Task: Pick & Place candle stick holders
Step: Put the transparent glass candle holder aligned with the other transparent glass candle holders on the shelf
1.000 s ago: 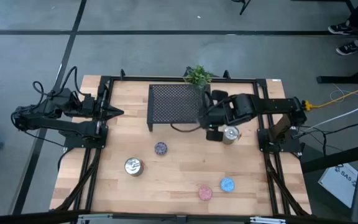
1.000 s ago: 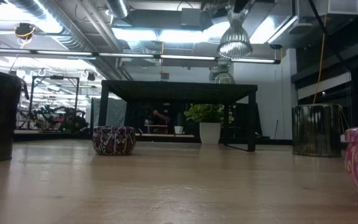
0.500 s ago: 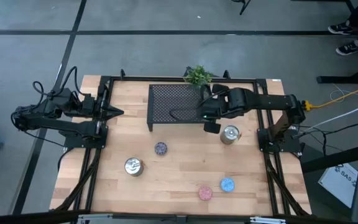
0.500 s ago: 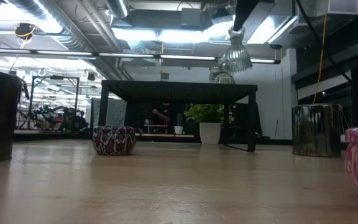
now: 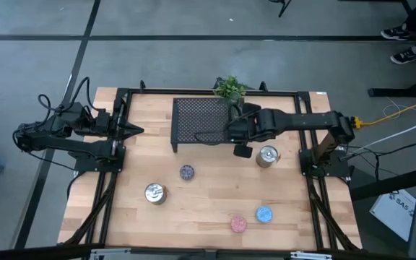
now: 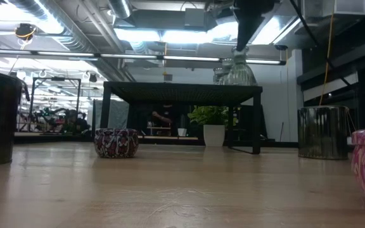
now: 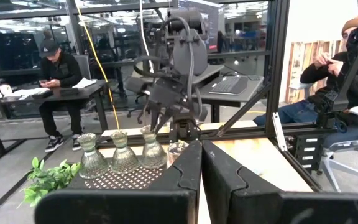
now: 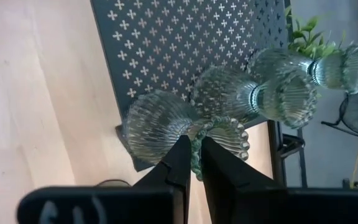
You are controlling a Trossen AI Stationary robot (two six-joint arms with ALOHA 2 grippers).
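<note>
My right gripper (image 5: 231, 130) is shut on an olive-green ribbed glass candle holder (image 8: 157, 127) over the right end of the black mesh rack (image 5: 202, 119). In the low view the holder (image 6: 238, 68) stands upright with its base at the rack's top (image 6: 182, 88). Two more green holders (image 7: 93, 155) (image 7: 122, 152) stand on the rack beside it. My left gripper (image 5: 132, 131) is shut and empty at the table's left edge. On the wood stand two silver holders (image 5: 267, 155) (image 5: 155, 193), a purple one (image 5: 186, 172), a pink one (image 5: 237, 224) and a blue one (image 5: 263, 214). My right gripper pinches the holder's beaded top rim (image 8: 196, 154) between its two fingers, at one side of the mouth. The fingers come from above, pointing down. The holder hangs upright below them, its base at the rack's top; whether it touches the rack I cannot tell.
A small green plant (image 5: 230, 88) stands behind the rack's far right corner. A black frame runs round the table's edges. Bare wood lies between the rack and the holders near the front. People sit at desks in the room beyond.
My right gripper has moved slightly toward the back, over the rack's right end, and gone down. The green holder went with it, from high above the rack down to its top, and now hangs upright.
</note>
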